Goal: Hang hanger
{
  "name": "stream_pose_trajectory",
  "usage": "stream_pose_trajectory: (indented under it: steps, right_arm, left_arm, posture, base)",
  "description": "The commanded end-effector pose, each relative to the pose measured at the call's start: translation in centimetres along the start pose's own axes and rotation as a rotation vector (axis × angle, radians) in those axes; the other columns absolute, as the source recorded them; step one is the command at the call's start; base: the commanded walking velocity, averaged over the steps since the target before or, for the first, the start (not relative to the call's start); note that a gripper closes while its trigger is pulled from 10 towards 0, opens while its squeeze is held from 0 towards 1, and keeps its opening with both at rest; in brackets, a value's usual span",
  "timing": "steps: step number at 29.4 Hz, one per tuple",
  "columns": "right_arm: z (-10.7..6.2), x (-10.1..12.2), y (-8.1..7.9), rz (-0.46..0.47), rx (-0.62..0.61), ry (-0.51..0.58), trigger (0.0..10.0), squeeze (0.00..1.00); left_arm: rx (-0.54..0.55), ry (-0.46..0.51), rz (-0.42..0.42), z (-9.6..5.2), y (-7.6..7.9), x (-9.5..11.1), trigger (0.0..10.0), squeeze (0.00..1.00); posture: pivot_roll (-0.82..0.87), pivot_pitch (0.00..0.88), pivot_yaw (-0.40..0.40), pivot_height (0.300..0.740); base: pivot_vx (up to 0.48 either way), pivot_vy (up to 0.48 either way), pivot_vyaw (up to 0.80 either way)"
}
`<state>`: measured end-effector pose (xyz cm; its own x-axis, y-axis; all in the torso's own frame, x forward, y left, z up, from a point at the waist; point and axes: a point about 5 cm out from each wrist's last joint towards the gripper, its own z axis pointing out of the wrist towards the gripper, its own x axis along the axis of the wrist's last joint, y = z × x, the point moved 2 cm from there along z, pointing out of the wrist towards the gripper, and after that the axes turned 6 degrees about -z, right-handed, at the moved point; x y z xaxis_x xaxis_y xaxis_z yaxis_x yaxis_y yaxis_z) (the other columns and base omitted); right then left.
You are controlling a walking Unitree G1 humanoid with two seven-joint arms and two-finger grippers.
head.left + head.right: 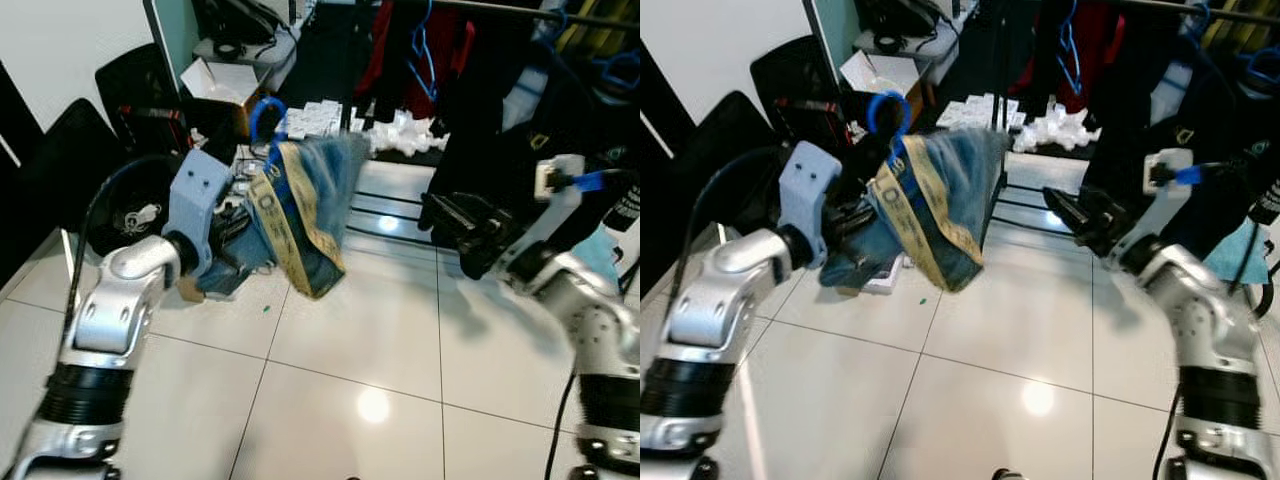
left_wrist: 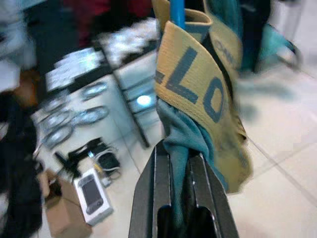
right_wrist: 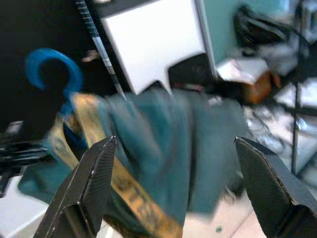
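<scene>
the left gripper point(image 2: 178, 163) is raised over the tiled floor point(image 1: 380, 340), its fingers point(image 2: 154, 188) clenched on a teal garment point(image 1: 310, 215) with a yellow lettered band point(image 2: 193, 84), draped on a blue hanger point(image 1: 886, 108). the right gripper point(image 3: 178, 193) hangs near, fingers spread wide, facing the garment without touching it.

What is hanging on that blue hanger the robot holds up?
A teal garment with a yellow lettered band is draped over the blue hanger. The cloth covers the hanger's bar; just its hook shows, and the left gripper pinches the fabric.
</scene>
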<state>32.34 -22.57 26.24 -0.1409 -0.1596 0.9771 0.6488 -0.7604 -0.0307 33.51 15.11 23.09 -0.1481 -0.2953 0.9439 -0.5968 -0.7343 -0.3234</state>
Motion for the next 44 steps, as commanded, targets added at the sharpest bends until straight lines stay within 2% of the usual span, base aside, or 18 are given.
stream_pose_trajectory:
  steps: [1, 2, 4, 7, 8, 10, 13, 14, 15, 16, 19, 26, 30, 31, 33, 34, 38, 44]
  right_arm:
    - [-2.6, 1.5, -0.7, -0.058, 0.172, -0.041, 10.0, 0.0]
    - [-2.6, 1.5, -0.7, -0.058, 0.172, -0.041, 10.0, 0.0]
    - [-4.8, 2.6, -1.1, -0.104, 0.314, -0.17, 10.0, 0.0]
    - [-5.2, 2.9, -1.2, -0.133, 0.348, -0.222, 10.0, 0.0]
    - [-5.4, 3.2, -1.5, -0.162, 0.397, -0.276, 10.0, 0.0]
    - [-5.4, 3.2, -1.5, -0.162, 0.397, -0.276, 10.0, 0.0]
    - [-5.0, 2.5, -2.5, -0.22, 0.48, -0.383, 10.0, 0.0]
    - [-5.0, 2.5, -2.5, -0.22, 0.48, -0.383, 10.0, 0.0]
    - [-4.5, 1.8, -3.3, -0.243, 0.539, -0.43, 10.0, 0.0]
    - [-4.5, 1.8, -3.3, -0.243, 0.539, -0.43, 10.0, 0.0]
    - [-3.7, 0.5, -6.0, -0.25, 0.718, -0.485, 10.0, 0.0]
    - [-3.8, -0.7, -7.9, -0.259, 0.889, -0.575, 10.0, 0.0]
    - [-3.8, -1.3, -7.8, -0.289, 0.92, -0.626, 10.0, 0.0]
    - [-3.7, -1.3, -7.7, -0.298, 0.914, -0.634, 1.9, 0.0]
    - [-3.7, -1.4, -7.6, -0.305, 0.911, -0.64, 1.9, 0.0]
    - [-3.8, -1.5, -7.6, -0.317, 0.919, -0.662, 0.0, 0.0]
    - [-4.2, -1.6, -7.5, -0.345, 0.922, -0.706, 0.0, 0.0]
    - [-4.0, -1.7, -7.2, -0.361, 0.901, -0.699, 0.0, 0.0]
  left_arm:
    - [-0.189, -0.023, 0.105, -1.2, 1.8, -0.2, 10.0, 0.0]
    - [-0.189, -0.023, 0.105, -1.2, 1.8, -0.2, 10.0, 0.0]
    - [-0.356, -0.035, 0.159, -2.2, 3.3, -0.2, 10.0, 0.0]
    - [-0.402, -0.038, 0.174, -2.4, 3.7, -0.1, 10.0, 0.0]
    - [-0.456, -0.048, 0.193, -2.3, 4.4, -0.2, 10.0, 0.0]
    - [-0.456, -0.048, 0.193, -2.3, 4.4, -0.2, 10.0, 0.0]
    - [-0.555, -0.041, 0.206, -2.0, 5.9, 0.1, 10.0, 0.0]
    - [-0.555, -0.041, 0.206, -2.0, 5.9, 0.1, 10.0, 0.0]
    - [-0.607, -0.016, 0.203, -1.6, 6.8, 0.5, 10.0, 0.0]
    - [-0.607, -0.016, 0.203, -1.6, 6.8, 0.5, 10.0, 0.0]
    - [-0.72, 0.043, 0.207, -1.0, 8.9, 1.5, 10.0, 0.0]
    - [-0.795, 0.093, 0.208, -1.0, 10.1, 2.3, 10.0, 0.0]
    - [-0.814, 0.105, 0.21, -1.0, 10.4, 2.6, 10.0, 0.0]
    - [-0.818, 0.112, 0.206, -1.0, 10.5, 2.7, 10.0, 0.0]
    - [-0.821, 0.116, 0.202, -1.0, 10.6, 2.8, 10.0, 0.0]
    - [-0.823, 0.118, 0.202, -1.0, 10.7, 2.8, 10.0, 0.0]
    - [-0.819, 0.111, 0.21, -0.9, 10.5, 2.6, 10.0, 0.0]
    - [-0.796, 0.109, 0.211, -0.8, 10.2, 2.4, 10.0, 0.0]
  posture:
    - [-0.03, 0.157, -0.01, 0.74]
    - [-0.03, 0.157, -0.01, 0.74]
    - [-0.04, 0.158, -0.012, 0.74]
    - [-0.04, 0.158, -0.011, 0.74]
    - [-0.04, 0.155, -0.008, 0.74]
    - [-0.04, 0.155, -0.008, 0.74]
    - [-0.05, 0.152, -0.003, 0.74]
    - [-0.05, 0.152, -0.003, 0.74]
    - [-0.05, 0.15, -0.004, 0.74]
    - [-0.05, 0.15, -0.004, 0.74]
    - [-0.04, 0.148, -0.002, 0.74]
    - [-0.04, 0.15, -0.004, 0.74]
    - [-0.04, 0.152, -0.006, 0.74]
    - [-0.04, 0.152, -0.007, 0.74]
    - [-0.04, 0.152, -0.007, 0.74]
    - [-0.04, 0.152, -0.007, 0.74]
    - [-0.04, 0.151, -0.007, 0.74]
    - [-0.04, 0.145, -0.008, 0.74]
  base:
    - [0.0, 0.0, 0.0]
    - [0.0, 0.0, 0.0]
    - [0.0, 0.0, 0.0]
    - [0.0, 0.0, 0.0]
    - [0.0, 0.0, 0.0]
    - [0.0, 0.0, 0.0]
    - [0.0, 0.0, 0.0]
    - [0.0, 0.0, 0.0]
    - [0.0, 0.0, 0.0]
    - [0.0, 0.0, 0.0]
    - [0.0, 0.0, 0.0]
    - [0.0, 0.0, 0.0]
    - [0.0, 0.0, 0.0]
    - [0.0, 0.0, 0.0]
    - [0.0, 0.0, 0.0]
    - [0.0, 0.0, 0.0]
    - [0.0, 0.0, 0.0]
    - [0.0, 0.0, 0.0]
